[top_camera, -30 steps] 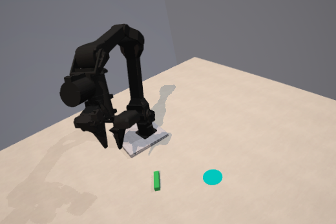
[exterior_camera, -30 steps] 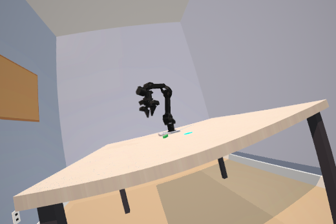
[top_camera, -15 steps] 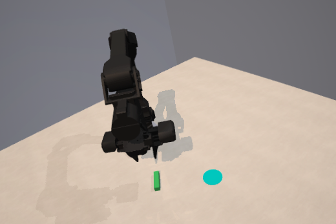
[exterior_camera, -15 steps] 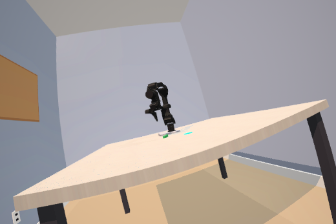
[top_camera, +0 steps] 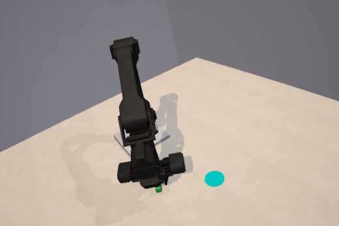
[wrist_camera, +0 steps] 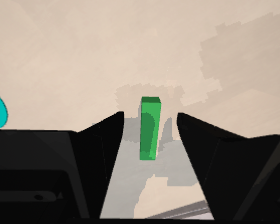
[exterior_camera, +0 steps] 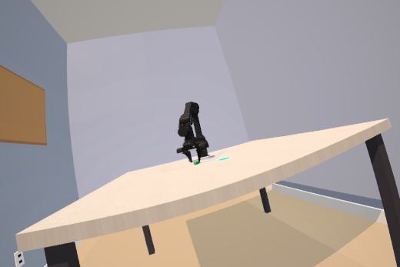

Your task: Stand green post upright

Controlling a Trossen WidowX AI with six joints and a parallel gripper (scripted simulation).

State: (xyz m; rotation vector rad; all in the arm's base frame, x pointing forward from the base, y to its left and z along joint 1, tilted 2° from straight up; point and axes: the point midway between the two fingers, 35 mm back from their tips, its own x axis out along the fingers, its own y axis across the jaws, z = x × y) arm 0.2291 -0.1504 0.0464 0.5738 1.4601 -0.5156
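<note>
While the green post (wrist_camera: 150, 128) lay flat on the surface (top_camera: 261, 137), well apart from the cyan circle (top_camera: 214, 178), the jaws hung half-open above it; they held nothing.

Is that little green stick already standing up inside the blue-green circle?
No, the green post lies flat on the table between the open gripper, apart from the cyan circle.

The green post (wrist_camera: 150, 128) is a slim rectangular bar lying flat on the worktop (top_camera: 261, 137). The cyan circle (top_camera: 214, 178), a flat disc, lies well apart from it.
</note>
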